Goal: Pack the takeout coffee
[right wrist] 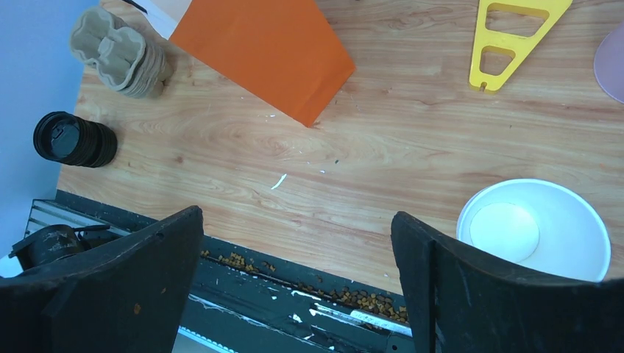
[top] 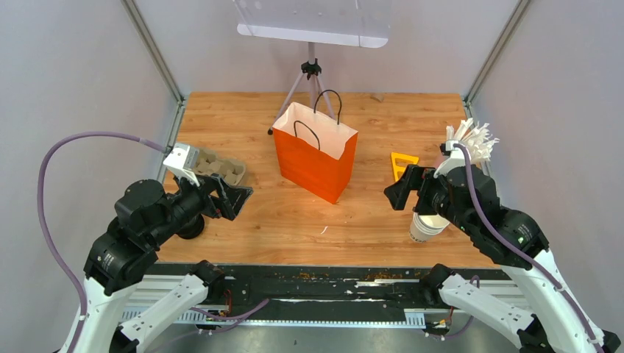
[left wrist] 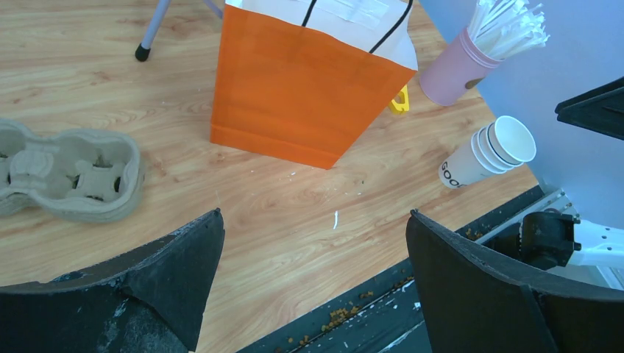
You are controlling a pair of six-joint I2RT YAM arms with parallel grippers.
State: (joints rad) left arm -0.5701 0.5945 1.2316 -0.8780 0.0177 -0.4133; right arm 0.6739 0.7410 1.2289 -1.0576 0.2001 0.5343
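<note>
my left arm (top: 136, 224) sits folded low on its side, elbow bent, wrist turned in toward the middle. the left gripper (top: 240, 197) has its jaws spread wide, holding nothing. my right arm (top: 504, 229) mirrors that pose, and the right gripper (top: 397, 189) is spread just as wide, also holding nothing.

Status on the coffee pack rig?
Both open, empty: left gripper, right gripper. Stacked white cups unlidded by right arm; lids stacked by left arm. Upright orange bag open, path clear.

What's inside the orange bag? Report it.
The orange bag stands open; the top view shows only its white inner wall, no contents above the rim. Its floor is covered by the front panel.
</note>
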